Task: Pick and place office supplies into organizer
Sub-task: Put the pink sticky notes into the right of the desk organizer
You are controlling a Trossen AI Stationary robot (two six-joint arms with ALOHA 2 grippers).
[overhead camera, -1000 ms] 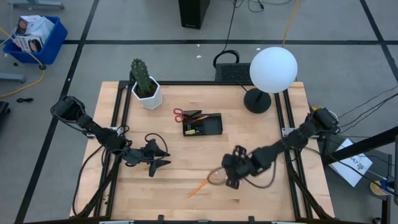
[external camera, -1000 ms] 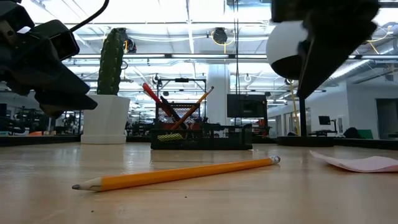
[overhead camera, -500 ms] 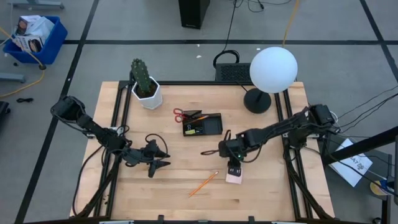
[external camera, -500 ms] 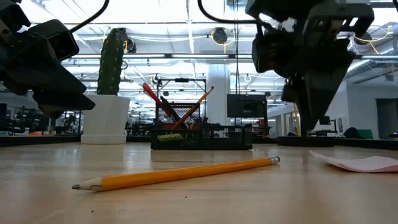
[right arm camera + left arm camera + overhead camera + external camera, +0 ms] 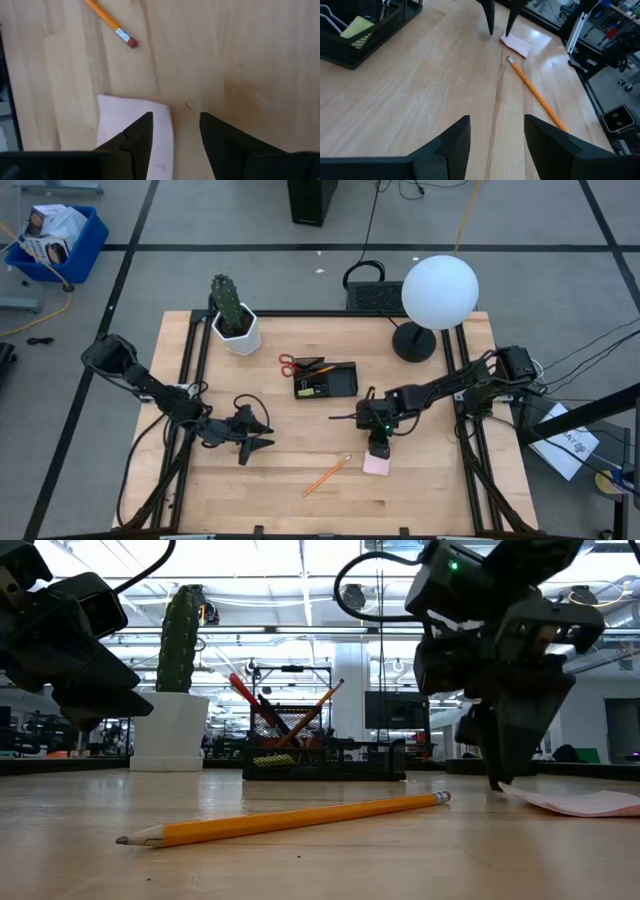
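Note:
A pink sticky-note pad (image 5: pixel 377 464) lies flat on the wooden table, with an orange pencil (image 5: pixel 327 475) just to its left. My right gripper (image 5: pixel 377 442) points down at the pad's far edge, open; in its wrist view one finger (image 5: pixel 142 131) stands over the pad (image 5: pixel 131 131) and the other over bare wood. The black organizer (image 5: pixel 326 380) sits farther back, holding pencils and red-handled scissors (image 5: pixel 289 363). My left gripper (image 5: pixel 262 433) hovers open at the table's left-middle. My right gripper comes from above, pointing down, with its fingertips (image 5: pixel 497 780) close to the table at the pad's corner (image 5: pixel 512 789). Whether a finger touches the pad or the wood, I cannot tell. The pad lies flat.
A white cactus pot (image 5: pixel 236 330) stands at the far left and a globe lamp (image 5: pixel 438 292) at the far right. Bare wood lies between the pad and the organizer (image 5: pixel 325 758). The left wrist view shows the pencil (image 5: pixel 535 92) and the pad (image 5: pixel 517 44) ahead.
My right gripper has come down from high above the table to just over the pad's far edge, shifting a little toward the far edge on the way. The pad and the pencil have stayed where they were.

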